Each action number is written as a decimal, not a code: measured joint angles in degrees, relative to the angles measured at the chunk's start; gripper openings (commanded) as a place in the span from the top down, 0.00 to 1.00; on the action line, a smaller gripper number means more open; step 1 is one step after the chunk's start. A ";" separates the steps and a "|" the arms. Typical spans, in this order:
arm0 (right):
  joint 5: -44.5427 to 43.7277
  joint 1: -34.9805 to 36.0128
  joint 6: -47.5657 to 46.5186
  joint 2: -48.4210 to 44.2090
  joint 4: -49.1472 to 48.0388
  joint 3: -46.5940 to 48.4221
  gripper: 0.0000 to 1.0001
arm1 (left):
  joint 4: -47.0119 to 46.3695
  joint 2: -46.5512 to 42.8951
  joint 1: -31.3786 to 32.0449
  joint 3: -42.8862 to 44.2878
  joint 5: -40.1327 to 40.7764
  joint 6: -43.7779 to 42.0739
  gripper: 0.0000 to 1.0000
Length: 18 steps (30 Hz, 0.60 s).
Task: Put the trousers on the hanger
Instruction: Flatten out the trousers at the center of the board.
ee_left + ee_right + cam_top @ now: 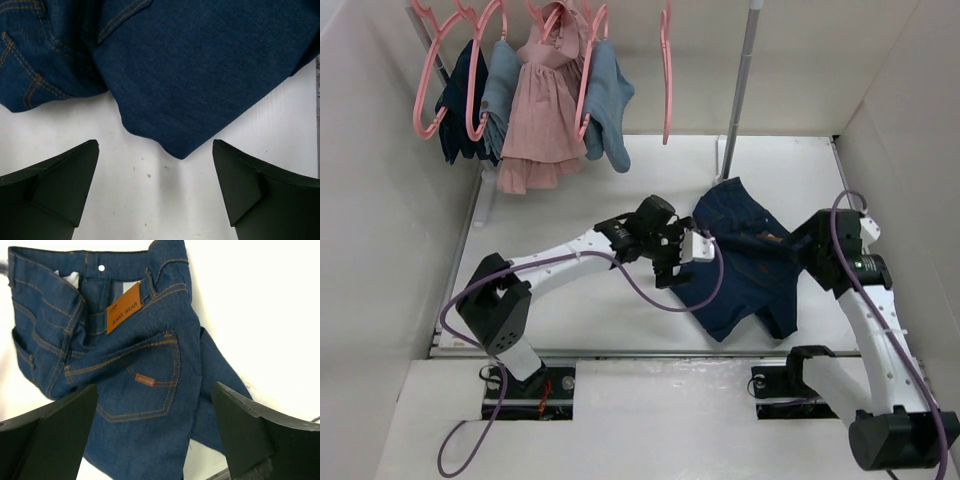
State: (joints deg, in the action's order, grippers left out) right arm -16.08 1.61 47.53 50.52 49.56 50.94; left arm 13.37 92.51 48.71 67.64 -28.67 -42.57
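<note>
The dark navy denim trousers lie crumpled on the white table, right of centre. An empty pink hanger hangs edge-on from the rail at the back. My left gripper is open and empty at the trousers' left edge. In the left wrist view, my left gripper hovers over bare table just short of a folded corner of the trousers. My right gripper is open at the trousers' right side. In the right wrist view, my right gripper hovers above the back pocket and leather-patched waistband of the trousers, holding nothing.
Several pink hangers at the back left carry a small dark navy garment, light blue garments and a pink dress. A metal pole stands behind the trousers. White walls enclose the table on both sides.
</note>
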 measured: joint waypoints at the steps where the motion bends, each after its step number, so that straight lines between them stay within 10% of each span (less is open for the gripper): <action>1: 0.02 -0.11 -0.17 0.57 -0.28 0.00 0.00 | -0.13 0.00 0.39 0.00 -0.04 0.00 0.04; 12: 4.83 -8.79 -4.48 20.13 -10.23 -3.87 0.03 | -0.68 -1.03 1.90 -2.56 2.73 1.62 0.04; 16: 11.23 -9.18 -8.63 21.33 -17.35 -4.94 0.54 | -0.22 -2.47 1.81 -3.78 3.65 2.95 0.04; 18: 14.60 -8.94 -10.29 21.38 -20.55 -4.94 0.98 | -0.15 -3.17 1.81 -3.93 3.93 4.04 0.04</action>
State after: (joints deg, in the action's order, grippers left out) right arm -1.48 -7.33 37.23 71.90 29.02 46.00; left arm 13.21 89.34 50.52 63.70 -24.73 -38.52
